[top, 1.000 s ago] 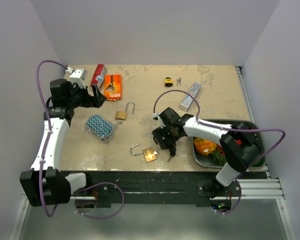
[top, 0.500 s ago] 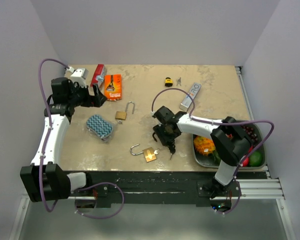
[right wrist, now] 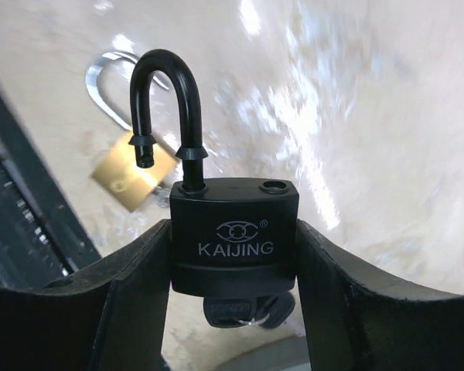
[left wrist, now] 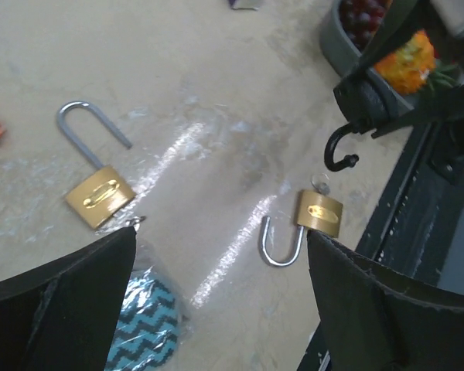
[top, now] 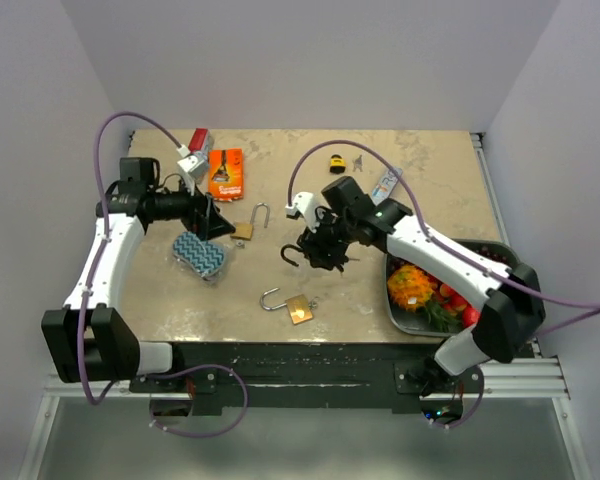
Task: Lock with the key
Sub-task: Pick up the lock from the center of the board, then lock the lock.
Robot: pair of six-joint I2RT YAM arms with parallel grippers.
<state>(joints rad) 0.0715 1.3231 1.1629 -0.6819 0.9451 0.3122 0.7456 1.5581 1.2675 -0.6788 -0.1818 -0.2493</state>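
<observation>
Right gripper (top: 325, 248) clamped on the sides of the black padlock (right wrist: 233, 236), held above the table (top: 430, 190) just left of the tray (top: 408, 328). Shackle (right wrist: 164, 85) open, key (right wrist: 243, 309) in the base. Probably heavy, rigid and slick, so best gripped by the body. Left gripper (top: 215, 218) spread wide, empty, farther left of the tray.

I am lifting the black padlock (right wrist: 233, 236) off the table (top: 280, 170) between my right fingers (right wrist: 131, 309); my left fingers (left wrist: 62, 301) are swinging toward centre.
</observation>
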